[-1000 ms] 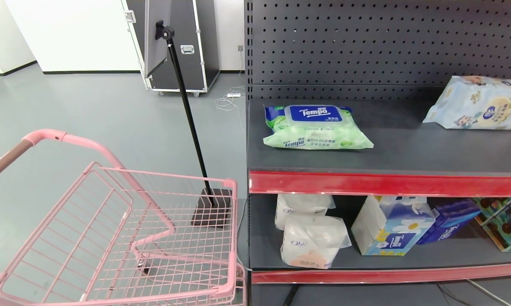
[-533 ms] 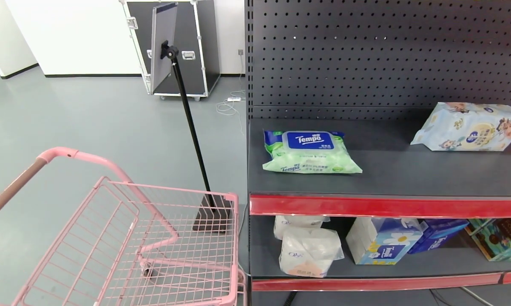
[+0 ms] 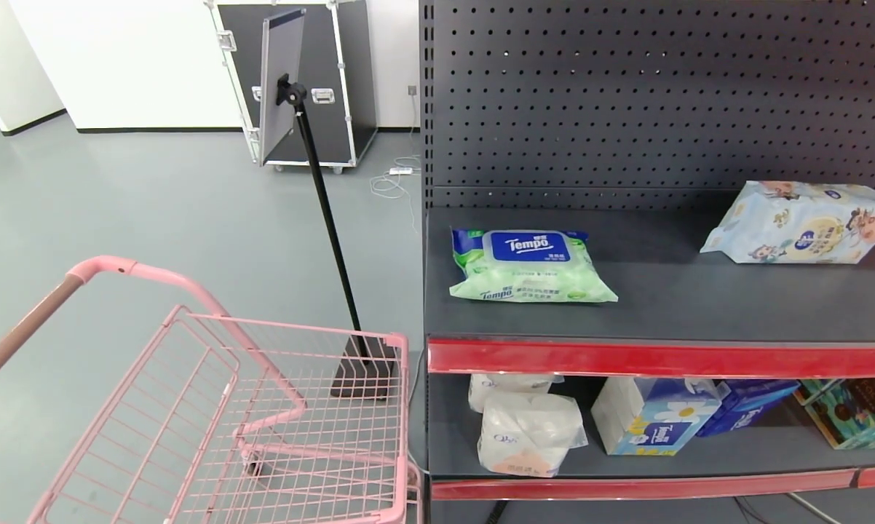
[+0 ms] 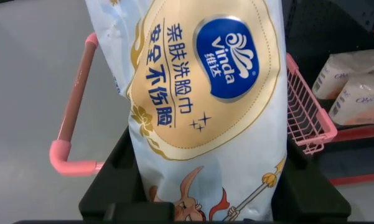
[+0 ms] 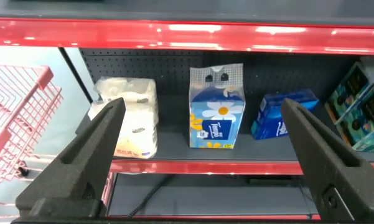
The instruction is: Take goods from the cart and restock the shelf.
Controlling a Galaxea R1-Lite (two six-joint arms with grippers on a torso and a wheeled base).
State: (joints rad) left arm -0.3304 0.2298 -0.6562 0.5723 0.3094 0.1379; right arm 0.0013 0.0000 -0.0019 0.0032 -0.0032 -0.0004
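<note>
Left fingers (image 4: 115, 180) pinch bag (image 4: 205, 93); right fingers (image 5: 81, 168) spread. I'd clear the cart (image 3: 106, 266), then lay it flat on shelf (image 3: 663, 306), frame centre-right.

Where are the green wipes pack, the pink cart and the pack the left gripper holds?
green wipes pack (image 3: 532, 276): head view, middle of its top face.
pink cart (image 3: 106, 263): head view, bend of its handle.
held pack (image 4: 205, 106): left wrist view, its printed front.
</note>
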